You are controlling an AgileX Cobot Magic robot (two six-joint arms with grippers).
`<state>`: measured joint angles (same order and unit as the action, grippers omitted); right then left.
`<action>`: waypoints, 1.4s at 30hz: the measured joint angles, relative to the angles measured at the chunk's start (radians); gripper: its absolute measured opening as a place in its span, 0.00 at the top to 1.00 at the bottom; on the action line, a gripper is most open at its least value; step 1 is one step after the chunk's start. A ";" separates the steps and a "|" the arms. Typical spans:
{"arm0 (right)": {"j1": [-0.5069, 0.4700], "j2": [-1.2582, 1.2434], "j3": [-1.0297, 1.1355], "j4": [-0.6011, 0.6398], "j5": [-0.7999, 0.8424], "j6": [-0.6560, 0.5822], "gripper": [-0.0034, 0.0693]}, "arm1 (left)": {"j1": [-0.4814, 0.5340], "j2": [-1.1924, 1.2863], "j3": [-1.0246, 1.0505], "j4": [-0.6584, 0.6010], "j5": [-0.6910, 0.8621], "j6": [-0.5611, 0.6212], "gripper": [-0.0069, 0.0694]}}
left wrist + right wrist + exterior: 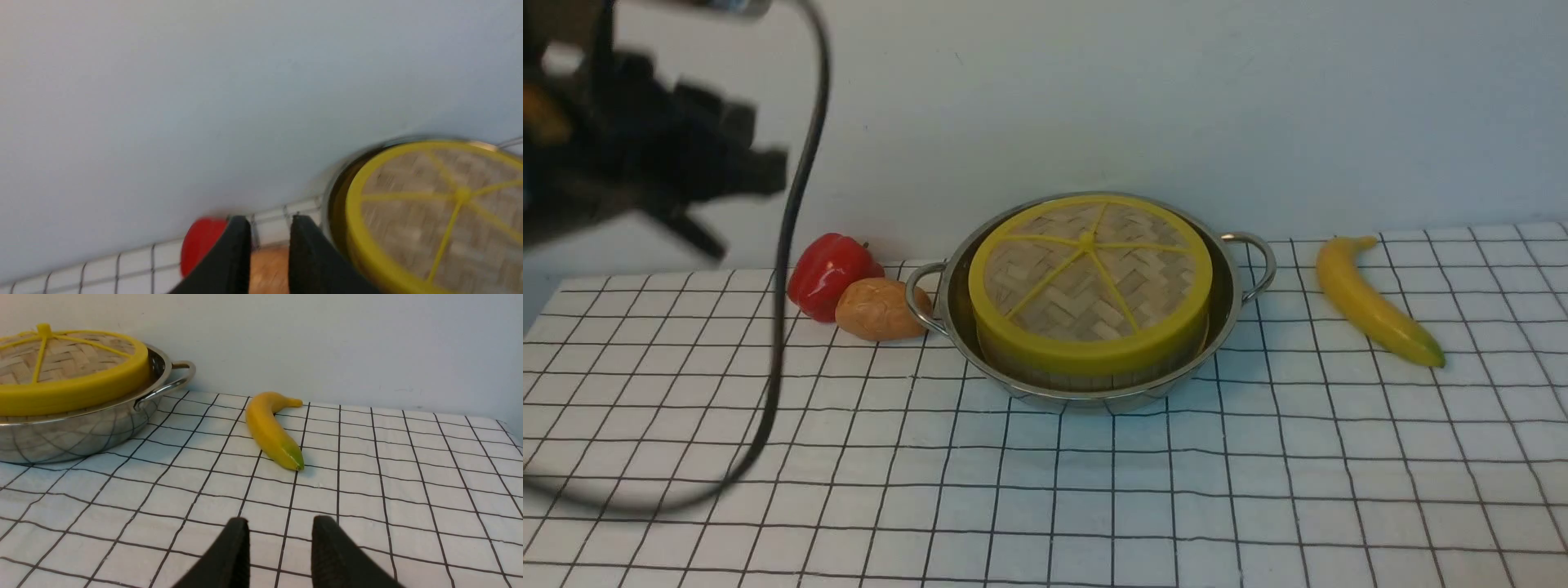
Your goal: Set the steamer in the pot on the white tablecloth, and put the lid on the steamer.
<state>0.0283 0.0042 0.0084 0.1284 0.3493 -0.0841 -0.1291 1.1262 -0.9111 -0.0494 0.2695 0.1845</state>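
front view: red pepper (829,273), potato (880,309) left of pot (1225,314); banana (1372,300) right; both pincers apart, empty.

Plain pale grey-blue wall (1176,98) fills far side, matte, unmarked apart from faint scuffs. Wall meets bench (539,304) along straight line running left to right. Bare bench edge shows at far left, same pale tone as wall. Light soft and even, shadows short and faint. No window, floor or other furniture in view.
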 joint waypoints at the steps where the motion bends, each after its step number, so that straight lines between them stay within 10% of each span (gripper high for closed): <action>1: 0.000 0.000 0.000 0.000 0.000 0.000 0.62 | 0.043 -0.115 0.164 0.000 -0.070 0.000 0.73; 9: 0.000 0.000 0.000 0.000 0.000 0.000 0.62 | 0.184 -0.676 0.722 0.000 -0.232 -0.025 0.71; 20: 0.000 0.000 0.000 0.000 0.000 0.000 0.62 | 0.190 -1.101 0.828 0.031 0.118 -0.043 0.70; 42: 0.000 0.000 0.000 0.000 -0.002 0.000 0.62 | 0.190 -1.126 0.919 0.049 0.108 -0.053 0.65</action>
<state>0.0283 0.0042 0.0084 0.1284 0.3474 -0.0841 0.0605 0.0003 0.0080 0.0000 0.3777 0.1310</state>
